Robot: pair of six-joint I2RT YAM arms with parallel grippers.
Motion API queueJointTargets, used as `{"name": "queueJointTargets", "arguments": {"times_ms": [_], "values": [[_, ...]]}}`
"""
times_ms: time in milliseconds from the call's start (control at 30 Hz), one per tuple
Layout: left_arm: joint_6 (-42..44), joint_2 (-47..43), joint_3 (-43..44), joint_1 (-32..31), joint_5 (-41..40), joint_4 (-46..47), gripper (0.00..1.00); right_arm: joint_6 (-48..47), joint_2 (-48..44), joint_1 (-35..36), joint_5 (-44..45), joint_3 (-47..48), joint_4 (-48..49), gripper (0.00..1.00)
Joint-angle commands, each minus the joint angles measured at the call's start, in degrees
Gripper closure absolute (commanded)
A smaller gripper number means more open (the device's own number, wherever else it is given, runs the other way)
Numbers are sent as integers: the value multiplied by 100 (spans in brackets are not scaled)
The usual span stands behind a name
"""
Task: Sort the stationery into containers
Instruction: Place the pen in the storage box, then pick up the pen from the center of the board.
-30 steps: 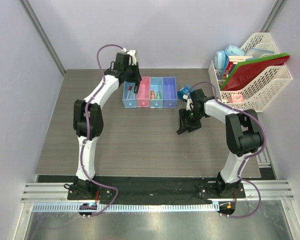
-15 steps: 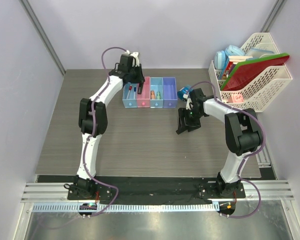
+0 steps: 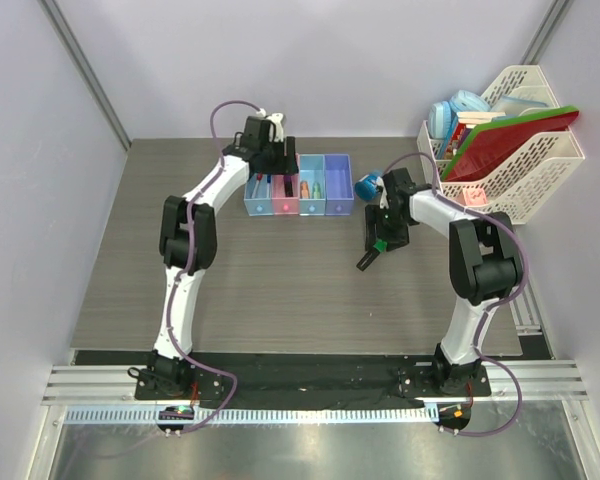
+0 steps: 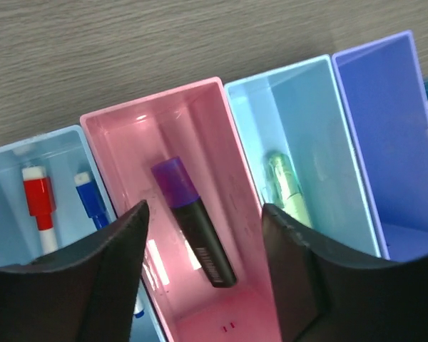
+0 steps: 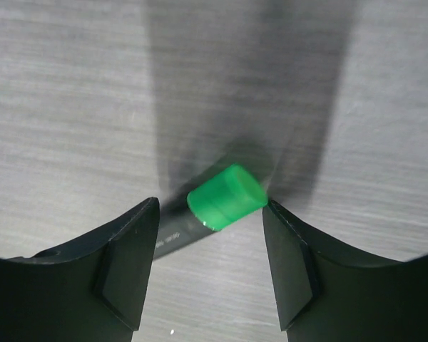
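Slid the left gripper [image 3: 282, 172] toward 3 o'clock since a second ago, off the first light blue bin [image 4: 64, 153] and over the pink bin [image 4: 200, 128]. Turned the right gripper [image 3: 380, 240] at the wrist as well, baring the green highlighter [image 5: 225, 196] beneath it.

Counts as sorted:
- red-capped pen [image 4: 39, 199] and blue-capped pen [image 4: 91, 203] in the first light blue bin
- purple highlighter [image 4: 192, 221] in the pink bin
- pale-green bit [image 4: 284, 187] and orange bit [image 3: 305, 187] in the second light blue bin [image 4: 307, 128]

Leaves two things outside:
- the green highlighter, at 5 o'clock of the row and well apart from it, slanting toward 7 o'clock, lying on the table [image 3: 230, 280]
- the blue roll [image 3: 368, 187], just at 3 o'clock of the purple-blue bin [image 4: 385, 128]

Lies loose, that highlighter, between the open right fingers [image 5: 128, 263], cap toward one and body toward the other. Keeps the left jaws spread, nothing between them.
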Motion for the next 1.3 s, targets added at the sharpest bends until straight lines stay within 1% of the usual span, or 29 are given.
{"name": "queueJointTargets", "arguments": {"times_ms": [0, 200, 367, 500, 533, 567, 733, 800, 967, 1067, 1167, 1200, 1267], "values": [[169, -52, -161, -16, 25, 64, 32, -50, 536, -49, 516, 126, 360, 34], [125, -394, -328, -16, 86, 46, 29, 46, 835, 38, 436, 188, 483, 35], [98, -1106, -662, 2, 174, 29, 28, 64, 897, 170, 515, 127, 536, 35], [247, -1677, -1119, 11, 201, 107, 28, 73, 512, 188, 770, 30, 457, 35], [282, -1870, -1302, 2, 175, 134, 27, 64, 415, 179, 1057, -57, 448, 35], [335, -1958, -1374, 10, 166, 143, 27, 73, 301, 162, 1095, -110, 448, 35], [502, -2319, -1629, 72, 122, 108, 27, 12, -183, 126, 920, -400, 431, 34], [520, -2451, -1700, 107, 131, 55, 27, -6, -262, 126, 684, -471, 413, 34], [722, -2750, -1875, 160, 104, -147, 26, -24, -246, 126, 560, -594, 430, 35], [845, -2987, -1998, 213, 69, -340, 23, 2, -88, 223, 472, -586, 501, 35], [959, -3259, -2218, 274, -27, -455, 16, 46, 36, 433, 480, -471, 518, 36], [968, -3417, -2340, 292, -132, -472, 9, 46, 123, 547, 480, -454, 510, 36], [986, -3558, -2508, 362, -247, -472, 1, 47, 185, 618, 498, -410, 518, 36]]}}
